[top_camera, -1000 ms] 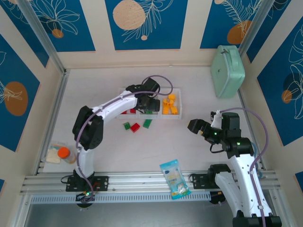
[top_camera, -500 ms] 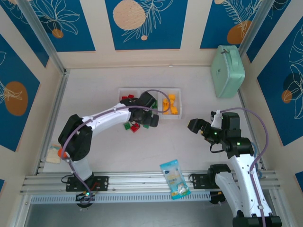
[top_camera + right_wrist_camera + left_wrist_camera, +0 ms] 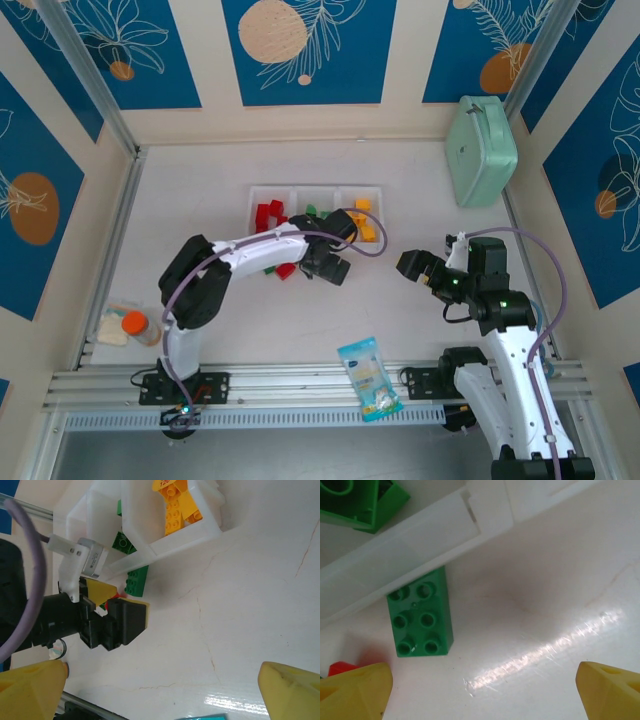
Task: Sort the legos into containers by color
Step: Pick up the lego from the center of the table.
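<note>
**Left hand open above a loose green brick by the bins**

The three joined white bins (image 3: 316, 190) sit mid-width on the tabletop (image 3: 200, 180), toward its far edge. Red legos (image 3: 268, 213) lie in the left bin, green legos (image 3: 312, 211) in the middle one and yellow-orange legos (image 3: 362, 222) in the right one.

The left arm reaches across to the near side of the bins. The left hand (image 3: 330, 268) hangs there released, its yellow fingertips (image 3: 355, 690) spread wide with bare tabletop between them. In the left wrist view a six-stud green brick (image 3: 422, 612) lies flat with its studs up. One short end is against the bins' near wall, and the brick lies off to one side of the gap between the fingers. A corner of a red brick (image 3: 340, 669) peeks out beside one fingertip. From above, that red brick and a second green brick (image 3: 269, 267) lie close together just on the near side of the bins, partly under the left arm.

The right hand (image 3: 408, 268) hovers toward the right edge, well apart from the bins. It is also released, with nothing between its widely parted fingertips (image 3: 30, 690).

A mint-green case (image 3: 482, 150) stands at the far right corner. A blue-and-white snack packet (image 3: 370, 378) lies at the near edge between the arm bases.
</note>
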Robot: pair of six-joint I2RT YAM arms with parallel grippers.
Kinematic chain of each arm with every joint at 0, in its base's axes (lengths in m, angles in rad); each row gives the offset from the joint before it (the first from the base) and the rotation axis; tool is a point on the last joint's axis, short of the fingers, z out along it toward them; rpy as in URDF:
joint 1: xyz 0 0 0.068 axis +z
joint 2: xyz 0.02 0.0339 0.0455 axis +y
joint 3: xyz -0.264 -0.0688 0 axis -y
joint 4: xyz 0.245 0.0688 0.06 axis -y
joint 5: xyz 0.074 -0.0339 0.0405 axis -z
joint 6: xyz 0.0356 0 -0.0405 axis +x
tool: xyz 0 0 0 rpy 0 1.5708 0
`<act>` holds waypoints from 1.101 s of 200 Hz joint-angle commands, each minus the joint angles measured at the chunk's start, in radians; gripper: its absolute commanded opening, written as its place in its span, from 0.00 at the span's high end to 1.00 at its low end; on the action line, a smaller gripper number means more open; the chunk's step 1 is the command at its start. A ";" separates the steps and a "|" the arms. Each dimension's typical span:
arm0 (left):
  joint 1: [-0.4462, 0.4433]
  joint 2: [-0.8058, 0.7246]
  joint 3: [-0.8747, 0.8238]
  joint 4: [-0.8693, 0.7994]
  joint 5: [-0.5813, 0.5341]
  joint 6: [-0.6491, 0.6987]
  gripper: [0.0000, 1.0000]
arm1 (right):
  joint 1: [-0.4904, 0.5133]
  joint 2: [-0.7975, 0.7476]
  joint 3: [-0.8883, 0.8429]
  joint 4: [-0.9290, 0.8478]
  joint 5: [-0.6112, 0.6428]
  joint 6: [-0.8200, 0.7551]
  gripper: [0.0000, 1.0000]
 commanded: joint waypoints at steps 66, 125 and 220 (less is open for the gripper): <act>0.058 0.121 0.120 -0.086 -0.064 -0.026 0.19 | -0.006 -0.011 -0.016 -0.018 -0.017 -0.008 0.01; 0.085 0.169 0.159 -0.096 -0.014 -0.032 0.26 | -0.008 -0.007 -0.014 -0.018 -0.018 -0.009 0.01; 0.074 0.196 0.135 -0.066 0.107 -0.086 0.50 | -0.012 0.019 -0.005 0.000 -0.025 0.003 0.01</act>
